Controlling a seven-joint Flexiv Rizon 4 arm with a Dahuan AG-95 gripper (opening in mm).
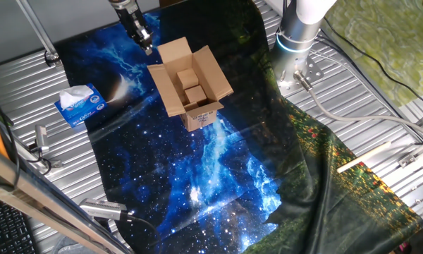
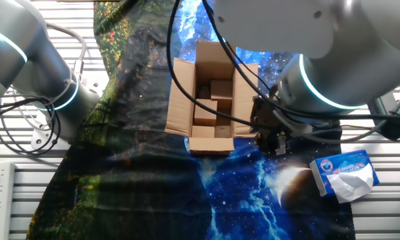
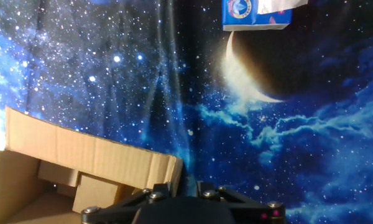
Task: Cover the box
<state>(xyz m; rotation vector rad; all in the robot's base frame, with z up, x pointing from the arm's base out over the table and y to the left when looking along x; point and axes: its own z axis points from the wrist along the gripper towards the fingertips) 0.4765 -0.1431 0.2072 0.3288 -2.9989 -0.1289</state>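
Risk: your claw (image 1: 146, 46) sits just beside the box's (image 1: 190, 88) back-left corner, near a flap (image 1: 175, 50). If you push low on the wall instead of on the flap, the box prob slides on the cloth (image 1: 197, 176) w/o anything folding.
Risk 2: the flaps spring back, so one folded alone may pop up again. Fold opposite pairs, or it won't stay covered.
Risk 3: cables hang over the box in the other fixed view; they could snag a raised flap as you sweep.
Claw: nearly closed. Fingertips are too small in the fixed views, but the hand view shows both, a small gap between them.
Box look: brown corrugated carton, all four flaps splayed outward, smaller cardboard blocks inside, white label w/ dark print on the near side.
Box spot: mid-cloth on the table (image 1: 28, 85), well apart from the tissue box (image 1: 80, 104).
Progress: not yet covered.
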